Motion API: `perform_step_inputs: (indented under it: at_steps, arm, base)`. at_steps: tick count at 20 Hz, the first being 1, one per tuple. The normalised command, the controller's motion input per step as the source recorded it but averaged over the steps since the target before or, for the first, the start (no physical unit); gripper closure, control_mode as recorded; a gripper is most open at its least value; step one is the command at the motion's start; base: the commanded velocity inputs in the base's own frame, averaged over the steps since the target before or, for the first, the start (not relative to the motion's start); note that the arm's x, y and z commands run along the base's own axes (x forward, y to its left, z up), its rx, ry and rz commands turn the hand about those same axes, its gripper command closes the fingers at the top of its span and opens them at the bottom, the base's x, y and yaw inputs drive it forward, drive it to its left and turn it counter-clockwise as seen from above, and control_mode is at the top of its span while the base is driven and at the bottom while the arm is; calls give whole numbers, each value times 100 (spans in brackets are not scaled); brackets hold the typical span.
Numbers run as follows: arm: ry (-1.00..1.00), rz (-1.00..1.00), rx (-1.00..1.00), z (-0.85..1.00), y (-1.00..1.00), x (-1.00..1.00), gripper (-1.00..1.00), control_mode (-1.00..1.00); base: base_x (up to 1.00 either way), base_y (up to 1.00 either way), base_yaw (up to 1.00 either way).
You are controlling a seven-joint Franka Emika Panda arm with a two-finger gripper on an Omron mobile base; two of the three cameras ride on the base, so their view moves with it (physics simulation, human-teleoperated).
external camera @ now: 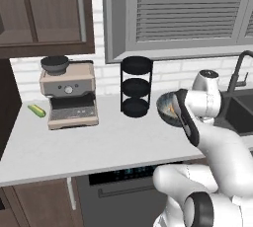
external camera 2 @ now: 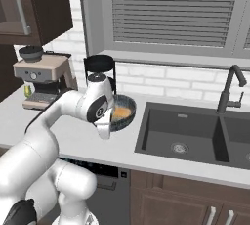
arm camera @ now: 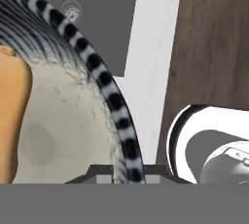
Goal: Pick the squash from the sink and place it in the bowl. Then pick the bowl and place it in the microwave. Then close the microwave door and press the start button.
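I have my gripper (external camera 2: 105, 130) pinched on the rim of the bowl (external camera 2: 122, 113), lifted and tilted above the counter (external camera: 74, 147) with the squash (external camera 2: 121, 113) inside, and I judge it rigid, smooth-glazed and likely to swivel from this edge hold.

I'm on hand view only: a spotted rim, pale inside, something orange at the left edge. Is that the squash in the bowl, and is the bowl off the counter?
Observer: Yes. In the right base view the squash lies inside the bowl, and the bowl is tilted at the gripper, apparently lifted off the counter.
Operator: Anything left in the sink?
Observer: The near basin of the sink holds just its drain.
Operator: What's to the left of the bowl?
Observer: In the left base view, a black stacked round rack, then an espresso machine, then a yellow-green corn-like piece on the counter.
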Motion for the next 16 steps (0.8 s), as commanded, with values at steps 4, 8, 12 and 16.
perform_step_inputs:
  at_steps: [4, 8, 12, 16]
  arm:
    - [-7, -13, 4, 64, 0, -62, 100, -100]
    - [0, -12, 8, 79, 0, -60, 100, -100]
    - [0, -14, 9, 78, 11, -65, 100, -100]
    - [0, -11, 10, 73, 11, -63, 100, -100]
  base:
    - [0, 0, 0]
    - [0, 0, 0]
    - [0, 0, 0]
    - [0, 0, 0]
